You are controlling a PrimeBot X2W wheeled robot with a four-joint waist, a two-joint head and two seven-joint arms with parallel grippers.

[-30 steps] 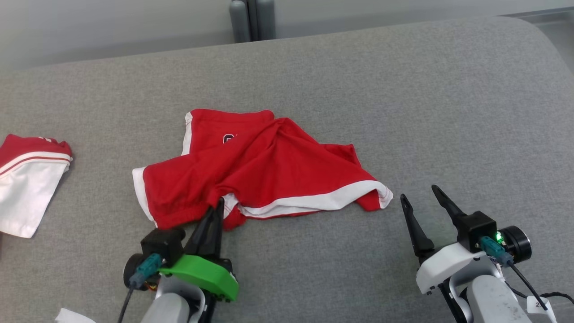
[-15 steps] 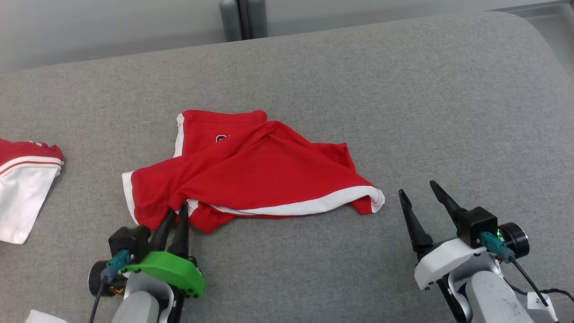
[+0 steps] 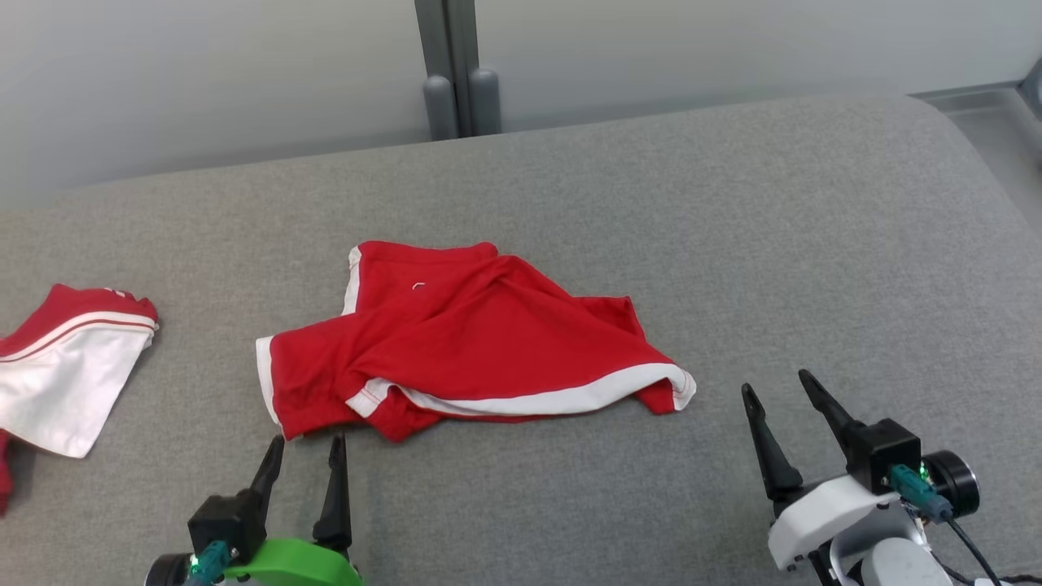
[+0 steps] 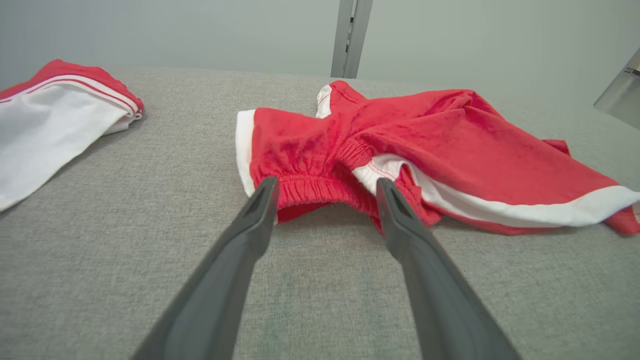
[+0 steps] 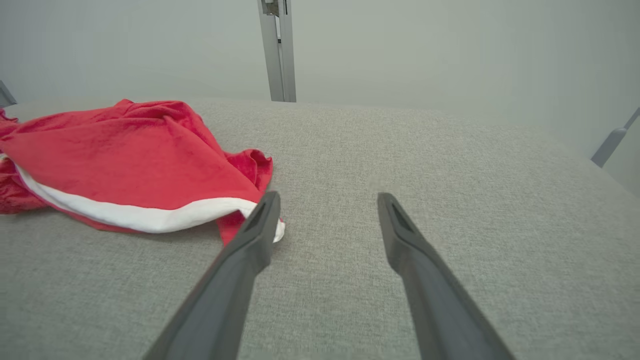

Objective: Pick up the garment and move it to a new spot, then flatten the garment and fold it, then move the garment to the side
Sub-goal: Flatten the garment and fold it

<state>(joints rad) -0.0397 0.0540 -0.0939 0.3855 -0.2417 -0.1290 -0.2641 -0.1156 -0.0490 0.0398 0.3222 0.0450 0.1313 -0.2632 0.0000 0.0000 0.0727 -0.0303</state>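
Observation:
The garment (image 3: 464, 342) is a pair of red shorts with white trim, lying crumpled in the middle of the grey cushion. Its elastic waistband (image 4: 310, 187) faces my left gripper (image 3: 308, 443), which stands open just short of the cloth's near left edge and holds nothing. In the left wrist view the left gripper (image 4: 325, 187) frames the waistband between its tips without touching it. My right gripper (image 3: 776, 389) is open to the right of the garment's white-trimmed leg hem (image 5: 150, 217), with bare cushion between the right gripper (image 5: 327, 200) fingers.
A second red and white garment (image 3: 65, 366) lies folded at the far left of the cushion (image 3: 733, 244). A grey post (image 3: 456, 73) stands behind the cushion's back edge against a pale wall. The cushion rounds off at the right.
My left gripper has let go of the garment's waistband, opened wide and drawn back toward me. The garment settled flatter. The head camera shifted. The right gripper stayed open.

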